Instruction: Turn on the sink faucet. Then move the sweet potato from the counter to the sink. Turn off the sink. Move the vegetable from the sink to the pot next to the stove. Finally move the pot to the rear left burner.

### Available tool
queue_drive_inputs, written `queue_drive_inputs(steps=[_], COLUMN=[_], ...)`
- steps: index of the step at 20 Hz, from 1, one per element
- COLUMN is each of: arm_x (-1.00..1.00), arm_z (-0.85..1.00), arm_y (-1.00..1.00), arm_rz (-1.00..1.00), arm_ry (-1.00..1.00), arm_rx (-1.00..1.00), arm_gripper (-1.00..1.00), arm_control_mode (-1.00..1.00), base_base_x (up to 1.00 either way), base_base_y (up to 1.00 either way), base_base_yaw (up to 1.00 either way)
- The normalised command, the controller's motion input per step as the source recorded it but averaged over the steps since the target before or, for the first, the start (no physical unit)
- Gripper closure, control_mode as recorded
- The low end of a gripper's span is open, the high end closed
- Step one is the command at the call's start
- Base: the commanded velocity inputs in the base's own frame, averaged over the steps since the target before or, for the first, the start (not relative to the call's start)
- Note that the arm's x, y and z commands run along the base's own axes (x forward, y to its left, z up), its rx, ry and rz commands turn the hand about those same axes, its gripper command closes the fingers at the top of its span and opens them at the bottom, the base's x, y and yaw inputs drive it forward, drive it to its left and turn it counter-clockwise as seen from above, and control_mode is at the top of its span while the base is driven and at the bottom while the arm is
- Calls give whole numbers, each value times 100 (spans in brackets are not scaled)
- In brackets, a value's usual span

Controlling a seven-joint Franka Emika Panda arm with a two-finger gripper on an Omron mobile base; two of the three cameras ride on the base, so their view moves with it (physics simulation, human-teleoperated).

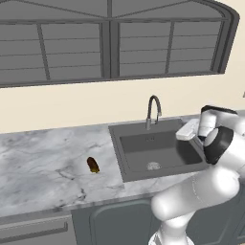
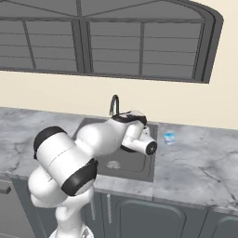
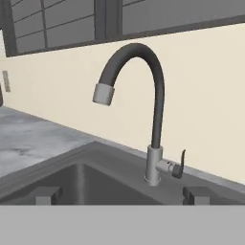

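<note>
1. Hovering over the sink basin [image 1: 158, 152], the gripper [image 3: 122, 195] is standing with its jaws wide and holding nothing, facing the faucet [image 3: 143, 95].
2. Sitting low on the faucet's base, the small dark handle [image 3: 179, 165] is pointing away from the spout; the fingers [image 3: 47, 195] are aiming roughly at the base, so a straight advance is risking a bump against the stem rather than a push on the handle.
3. Pushing the handle the wrong way, or glancing off its thin tip, is likely leaving the water off; no stream is showing at the spout yet.
4. Lying on the marble counter [image 1: 43, 162], the sweet potato [image 1: 93, 165] is waiting well left of the sink, so a wide arm swing is risking a knock that rolls it.
</note>
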Motion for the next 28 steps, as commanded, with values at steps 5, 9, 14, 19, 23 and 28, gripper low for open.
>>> queue_drive_inputs(steps=[5,9,14,19,23,28], arm_x=[13,28,33,35,41,44], arm_z=[0,0,0,0,0,-4], arm_y=[1,10,23,18,3,0], arm_rz=[2,0,0,-2,0,0], arm_ry=[-3,0,0,0,-1,-3], arm_rx=[0,0,0,0,0,0], arm_gripper=[-100,-100,-100,-100,-100,-100], arm_control_mode=[-100,-100,-100,-100,-100,-100], base_base_x=[0,0,0,0,0,0], base_base_y=[0,0,0,0,0,0], base_base_yaw=[0,0,0,0,0,0])
